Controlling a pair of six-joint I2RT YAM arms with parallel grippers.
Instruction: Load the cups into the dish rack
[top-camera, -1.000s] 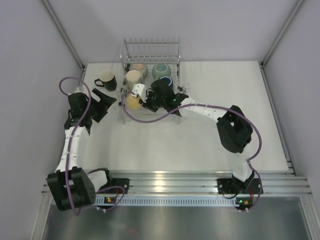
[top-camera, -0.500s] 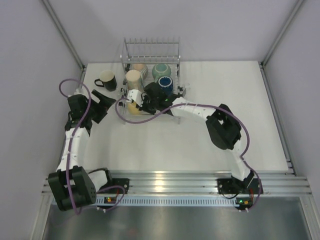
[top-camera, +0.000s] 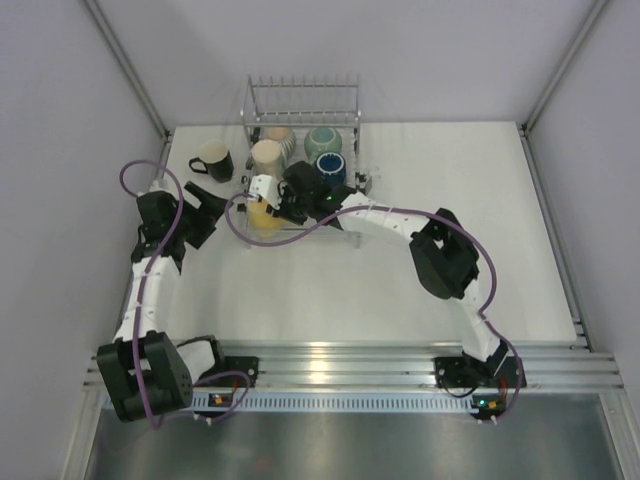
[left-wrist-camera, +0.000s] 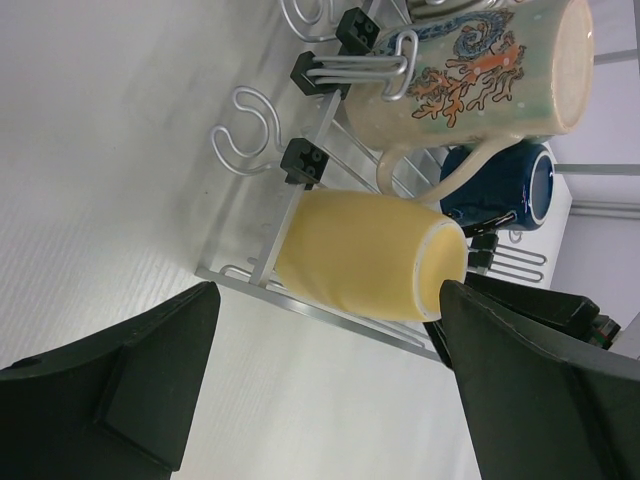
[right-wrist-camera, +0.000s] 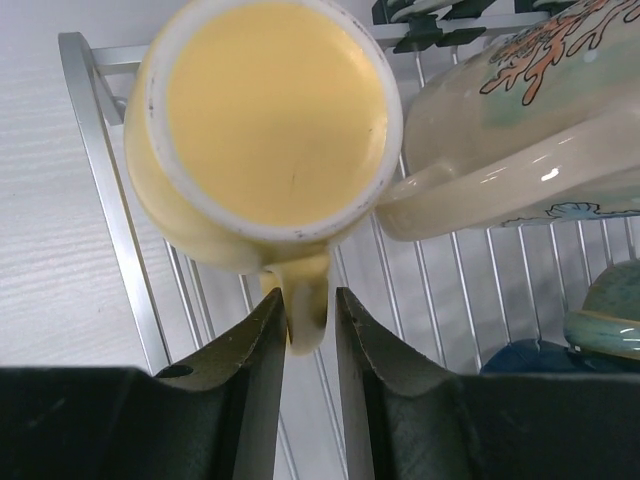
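Note:
My right gripper (top-camera: 283, 205) is opening around the handle of the small yellowish cup (top-camera: 264, 215), on its side over the front left corner of the dish rack (top-camera: 300, 85). In the right wrist view the fingers (right-wrist-camera: 255, 340) stand loosely around the handle below the cup's mouth (right-wrist-camera: 275, 110). The tall cream mug (top-camera: 267, 157), ribbed beige cup (top-camera: 281, 137), teal-green cup (top-camera: 323, 140) and dark blue cup (top-camera: 331, 166) sit in the rack. The black mug (top-camera: 213, 160) stands on the table left of the rack. My left gripper (top-camera: 215, 205) is open and empty beside the rack.
In the left wrist view the yellowish cup (left-wrist-camera: 360, 255) lies over the rack's front rail (left-wrist-camera: 250, 275), with the patterned cream mug (left-wrist-camera: 470, 70) and dark blue cup (left-wrist-camera: 500, 185) behind. The cream mug (right-wrist-camera: 520, 130) is behind the yellowish cup.
My right gripper has moved a little lower by the yellowish cup at the rack's front left corner. The left arm has barely moved.

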